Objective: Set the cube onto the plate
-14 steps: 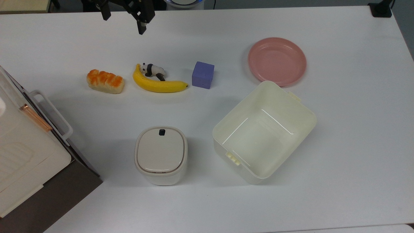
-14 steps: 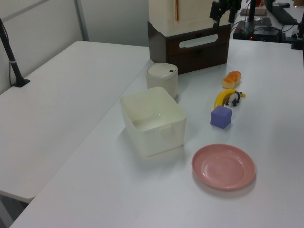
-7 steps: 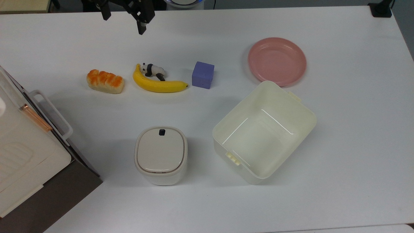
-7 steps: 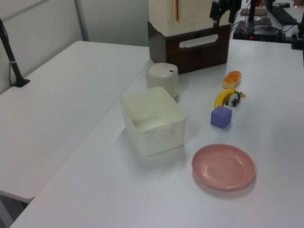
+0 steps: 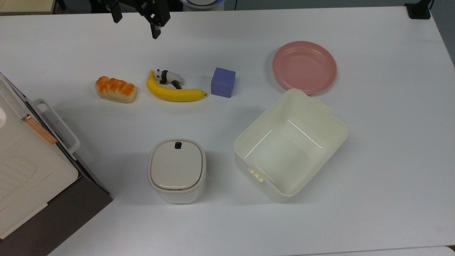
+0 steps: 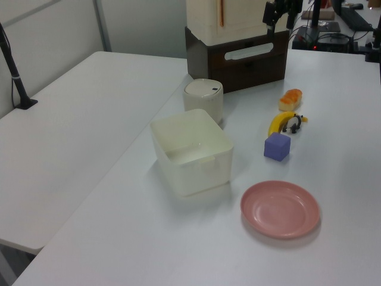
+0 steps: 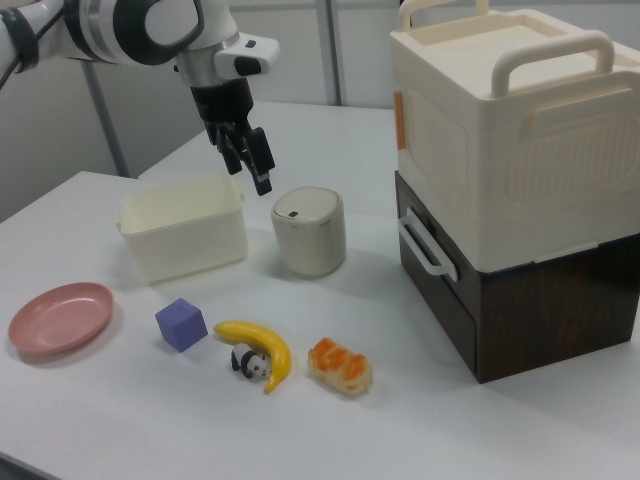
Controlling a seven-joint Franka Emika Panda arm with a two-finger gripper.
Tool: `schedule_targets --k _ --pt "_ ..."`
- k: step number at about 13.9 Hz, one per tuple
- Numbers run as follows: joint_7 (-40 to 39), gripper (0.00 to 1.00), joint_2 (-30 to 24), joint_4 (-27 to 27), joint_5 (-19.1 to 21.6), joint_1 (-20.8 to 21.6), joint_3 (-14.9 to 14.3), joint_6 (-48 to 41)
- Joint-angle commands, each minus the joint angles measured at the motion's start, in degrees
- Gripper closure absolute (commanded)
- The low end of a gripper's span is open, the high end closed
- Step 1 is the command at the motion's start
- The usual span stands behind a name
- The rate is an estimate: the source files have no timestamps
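The gripper (image 5: 136, 25) is hanging above the table's (image 5: 391, 149) far edge in the top view, its fingers spread wide with nothing between them. The cube (image 5: 223, 82) is sitting on the table toward that same far edge, apart from the plate (image 5: 304, 67), with bare tabletop lying between them. The banana (image 5: 173, 93) is nearly touching the cube on the top view's left, a panda figure (image 5: 167, 76) leaning on it, and the bread roll (image 5: 115, 89) is lying beyond. The cream tub (image 5: 289, 145) is standing just beside the plate. The right view is showing the arm (image 7: 140, 25) raised well above the lidded bin (image 7: 309, 231).
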Motion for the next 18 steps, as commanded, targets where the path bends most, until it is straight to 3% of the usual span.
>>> schedule_targets --k 1,3,6,8,13,18 --pt "3.08 0.00 0.26 -0.04 0.57 0.11 0.05 3.59" --pt "4.31 0.00 -0.61 -0.82 0.31 0.10 0.31 5.35" --pt "4.14 0.00 -6.48 -8.18 -0.48 0.54 0.66 8.60" --pt "3.88 0.00 -7.82 -9.79 -0.74 0.81 0.66 8.87" --pt "3.88 0.00 -7.30 -7.07 -0.74 1.69 0.57 7.21" --pt "-2.26 0.00 -4.05 0.66 -0.13 1.51 0.05 -4.03"
